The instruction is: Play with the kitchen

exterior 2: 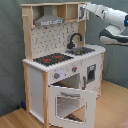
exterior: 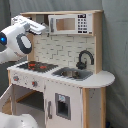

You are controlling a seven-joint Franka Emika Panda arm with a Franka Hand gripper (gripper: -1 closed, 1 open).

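Arm (exterior 2: pixel 107 14) is in front of the kitchen's (exterior: pixel 60 75) top shelf, upper left in the first exterior view and upper right in the second, likely going for something up there; gripper is in front of the frame, can't tell its state. Kitchen is filling mid-frame in both exterior views: white panels, pale wood, oven door (exterior 2: pixel 70 102) hanging open at the second exterior view's bottom.

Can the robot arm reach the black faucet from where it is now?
Probably yes. The arm is up at the top shelf of the kitchen, and the space above the faucet and sink looks open, with nothing between.
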